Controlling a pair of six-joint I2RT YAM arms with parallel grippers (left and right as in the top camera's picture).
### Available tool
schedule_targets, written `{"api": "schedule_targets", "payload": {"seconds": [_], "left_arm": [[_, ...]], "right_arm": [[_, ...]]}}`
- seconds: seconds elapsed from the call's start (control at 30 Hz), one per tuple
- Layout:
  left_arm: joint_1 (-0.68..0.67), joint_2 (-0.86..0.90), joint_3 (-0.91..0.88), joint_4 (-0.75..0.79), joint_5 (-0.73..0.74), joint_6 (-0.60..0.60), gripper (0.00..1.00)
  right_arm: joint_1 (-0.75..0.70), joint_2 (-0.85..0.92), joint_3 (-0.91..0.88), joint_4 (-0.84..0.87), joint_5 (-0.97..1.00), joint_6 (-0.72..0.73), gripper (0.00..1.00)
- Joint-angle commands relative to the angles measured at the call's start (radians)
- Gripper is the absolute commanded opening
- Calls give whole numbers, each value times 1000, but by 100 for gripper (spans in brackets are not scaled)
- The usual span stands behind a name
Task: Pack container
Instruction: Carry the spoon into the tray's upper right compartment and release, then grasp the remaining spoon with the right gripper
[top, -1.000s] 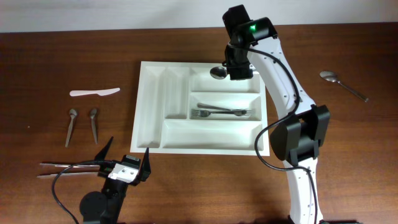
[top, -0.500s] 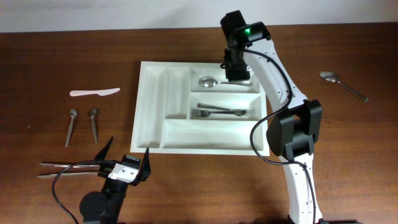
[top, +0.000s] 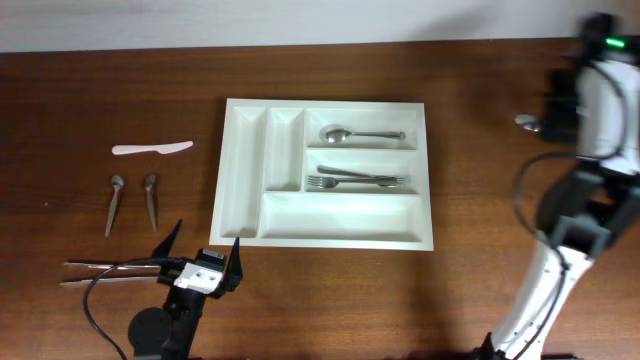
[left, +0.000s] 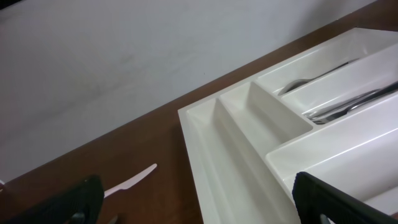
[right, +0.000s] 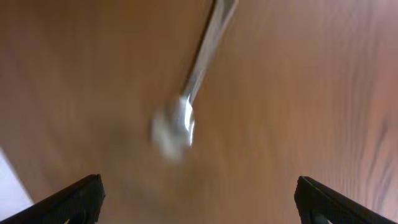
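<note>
From overhead, the white cutlery tray (top: 232, 170) lay flat at the middle of the brown table (top: 480, 290), its two narrow compartments on the left and three wide ones on the right. A metal spoon (top: 360, 133) lay in the top wide compartment and forks (top: 360, 180) in the middle one. Left of the tray, well apart from it, were a white plastic knife (top: 152, 149) and below it two small spoons (top: 114, 203), with two long thin utensils (top: 110, 267) nearer the front edge. The left gripper (top: 204, 243) sat low beside those, its fingers spread and holding nothing. The right arm (top: 600, 90) stood blurred at the far right, over another spoon (top: 527, 122) on the bare wood. In the left wrist view, the tray's corner filled the right side, the plastic knife showed to the left of it, and the dark fingertips (left: 68, 202) stood wide apart at the lower corners. In the right wrist view, the right gripper (right: 199, 202) hung with fingers apart above that blurred spoon, not touching it.
</note>
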Motion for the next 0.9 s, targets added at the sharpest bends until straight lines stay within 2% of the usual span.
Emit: {"api": "schedule_targets", "payload": {"seconds": [0.0,0.17,0.4,0.7,0.87], "left_arm": [[3,-6,-8,1,-3,-13,99],[3,-6,-8,1,-3,-13,99],[3,-6,-8,1,-3,-13,99],[3,-6,-8,1,-3,-13,99],[3,-6,-8,1,-3,-13,99]], "right_arm": [[-71,23,-48,31,-2,35,99],[-122,73,-66,96,-7,32,99],[-123,142,-66,150,-35,36,99],[-124,183,-66,153,-109,43,100],[-124,188,-66,147,-169,62,92]]}}
